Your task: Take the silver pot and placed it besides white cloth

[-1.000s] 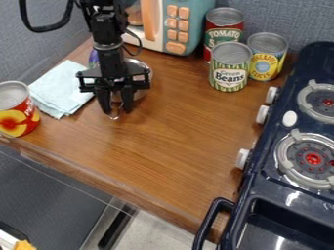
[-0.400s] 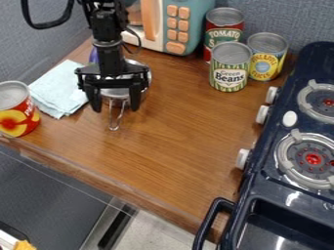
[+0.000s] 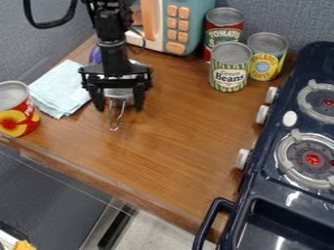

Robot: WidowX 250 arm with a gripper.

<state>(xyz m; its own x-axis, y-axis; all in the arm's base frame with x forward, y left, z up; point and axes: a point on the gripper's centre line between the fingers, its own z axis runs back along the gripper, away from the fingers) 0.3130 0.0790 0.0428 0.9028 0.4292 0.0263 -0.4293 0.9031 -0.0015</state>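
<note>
Silver pot (image 3: 119,93) on the wooden desk (image 3: 176,132), just right of the folded pale cloth (image 3: 58,90) in the camera view; whether they touch is hidden. Its wire handle (image 3: 114,122) points toward the desk's near edge. Above the pot hangs the black gripper (image 3: 118,106), fingers spread, with the handle showing between them. The pot appears placed. If the arm rises crookedly, a finger could snag the handle or rim and tip the pot; a sideways swing could push it into the cloth. A peach can (image 3: 18,110) stands just left of the cloth.
</note>
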